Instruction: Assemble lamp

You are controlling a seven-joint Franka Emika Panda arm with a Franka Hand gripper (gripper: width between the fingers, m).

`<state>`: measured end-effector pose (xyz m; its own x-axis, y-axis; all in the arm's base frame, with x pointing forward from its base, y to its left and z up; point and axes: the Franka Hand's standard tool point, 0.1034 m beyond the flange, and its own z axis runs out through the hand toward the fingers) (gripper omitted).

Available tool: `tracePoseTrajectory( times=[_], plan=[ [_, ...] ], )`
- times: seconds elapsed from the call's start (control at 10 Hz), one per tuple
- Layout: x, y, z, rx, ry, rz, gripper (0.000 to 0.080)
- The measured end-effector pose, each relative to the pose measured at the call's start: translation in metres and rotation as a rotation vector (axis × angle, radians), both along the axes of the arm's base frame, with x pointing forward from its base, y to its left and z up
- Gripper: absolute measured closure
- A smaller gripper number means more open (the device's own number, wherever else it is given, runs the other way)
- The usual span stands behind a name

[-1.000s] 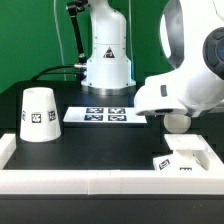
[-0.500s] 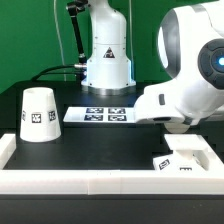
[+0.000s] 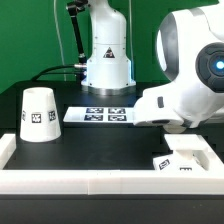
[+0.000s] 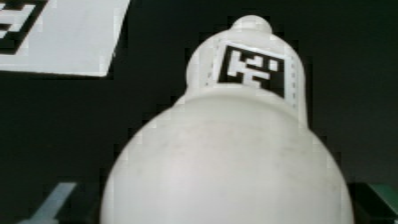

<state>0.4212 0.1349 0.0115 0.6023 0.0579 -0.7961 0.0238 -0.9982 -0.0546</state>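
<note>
White Panda arm (image 3: 192,75) bent low at the exterior view's right, wrist tipped down over the black table (image 3: 100,140). White tapered cone shade (image 3: 38,113) stands well apart. White flat square base (image 3: 186,158) lies near. White ball-shaped bulb (image 4: 222,150) sits right at the gripper (image 4: 210,205), ball end between the fingers (image 4: 50,203), long axis pointing away (tagged neck farthest). Whether the fingers clamp it cannot be told

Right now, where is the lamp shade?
The lamp shade stands upright on the black table at the exterior view's left, next to that end of the marker board.
</note>
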Motion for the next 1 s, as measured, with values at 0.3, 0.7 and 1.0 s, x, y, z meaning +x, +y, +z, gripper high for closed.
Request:
tracePoseTrajectory(
  times=[0.3, 0.7, 1.0],
  plan=[
    [0.005, -0.003, 0.005, 0.066, -0.015, 0.042, 0.0222],
    [0.037, -0.027, 0.068, 0.198, -0.027, 0.098, 0.022],
    [0.058, -0.037, 0.088, 0.213, -0.037, 0.084, 0.0219]
  ],
)
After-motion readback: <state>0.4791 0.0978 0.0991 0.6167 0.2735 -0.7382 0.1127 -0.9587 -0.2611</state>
